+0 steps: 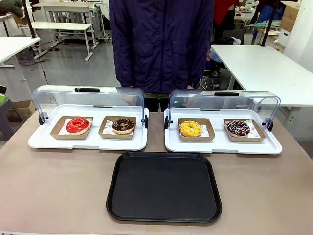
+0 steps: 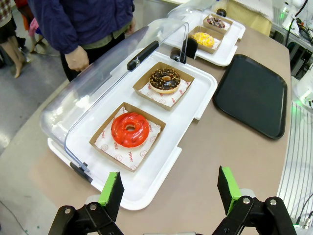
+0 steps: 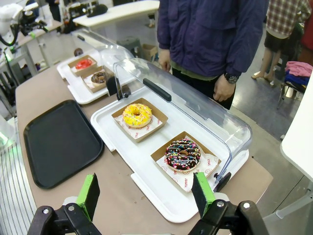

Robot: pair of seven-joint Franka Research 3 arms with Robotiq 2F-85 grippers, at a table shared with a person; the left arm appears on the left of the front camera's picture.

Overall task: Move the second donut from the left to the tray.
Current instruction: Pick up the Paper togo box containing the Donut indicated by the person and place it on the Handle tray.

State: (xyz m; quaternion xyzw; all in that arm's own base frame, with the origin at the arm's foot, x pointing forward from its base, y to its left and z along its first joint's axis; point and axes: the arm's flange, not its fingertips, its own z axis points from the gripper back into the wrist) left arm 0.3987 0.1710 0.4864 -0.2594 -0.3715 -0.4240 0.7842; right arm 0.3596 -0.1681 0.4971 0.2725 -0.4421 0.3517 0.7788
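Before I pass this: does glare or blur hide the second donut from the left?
Front view: sharp, evenly lit, second donut plain. Left wrist view: edges bowed by wide lens, sheen on clear lid, donut unhidden. Right wrist view: donut small, distant.

A lab hall, dressed as a bakery counter. Rows of white worktables (image 1: pixel 254 66) stand on a bare grey floor (image 1: pixel 68 68) behind two lidded donut displays (image 1: pixel 88 144).
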